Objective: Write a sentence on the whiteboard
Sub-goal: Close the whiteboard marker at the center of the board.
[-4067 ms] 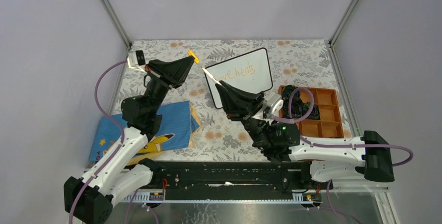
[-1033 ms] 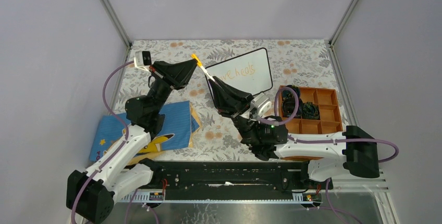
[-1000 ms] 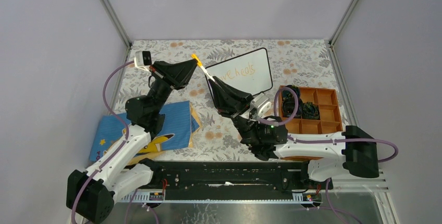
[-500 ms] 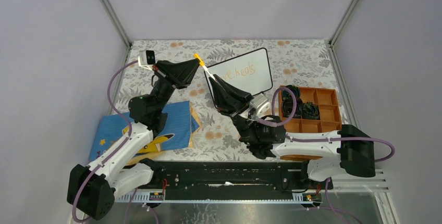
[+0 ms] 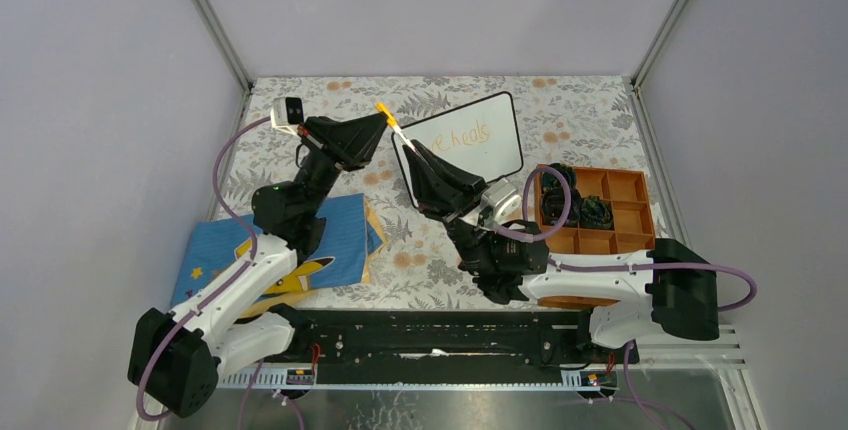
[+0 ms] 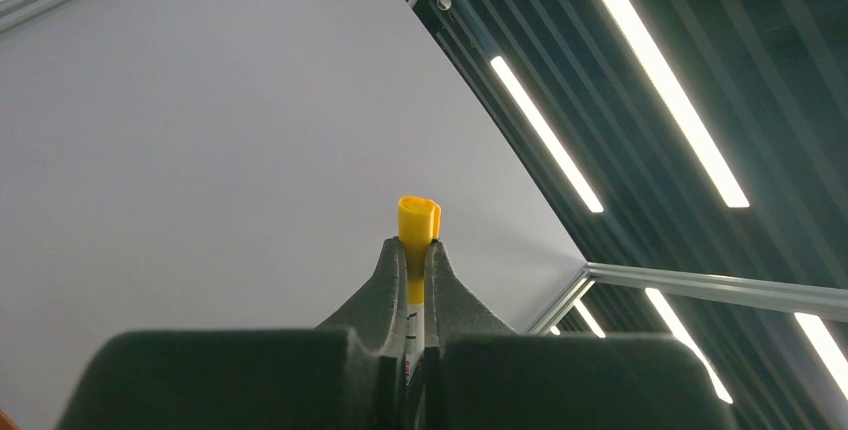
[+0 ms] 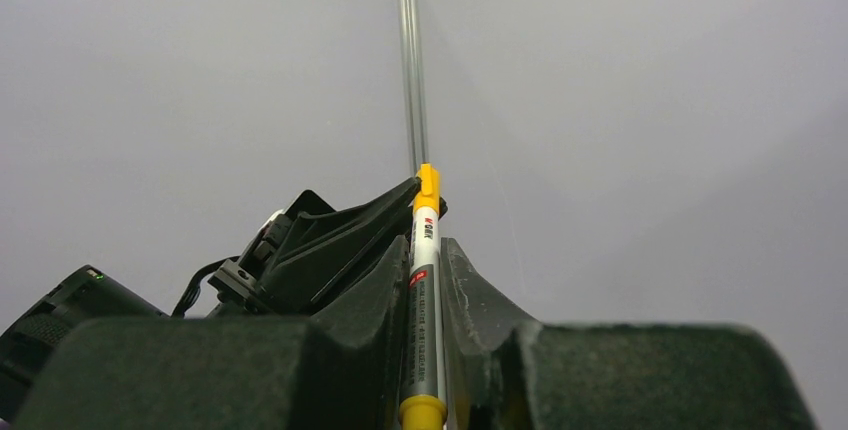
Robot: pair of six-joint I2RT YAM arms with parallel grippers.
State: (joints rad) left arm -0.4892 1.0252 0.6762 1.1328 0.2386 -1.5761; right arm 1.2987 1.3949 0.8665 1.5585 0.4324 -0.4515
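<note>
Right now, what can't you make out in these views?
- Top view: start of the sentence, hidden behind the right gripper and marker.
- Top view: black items in the orange tray, too small.
- Both wrist views: whiteboard out of frame; they face walls.
- Whether the cap is seated: left fingers cover the joint.

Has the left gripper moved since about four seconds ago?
Yes. The left gripper, shut on the yellow cap, has shifted right, toward the whiteboard and its top-left corner.
</note>
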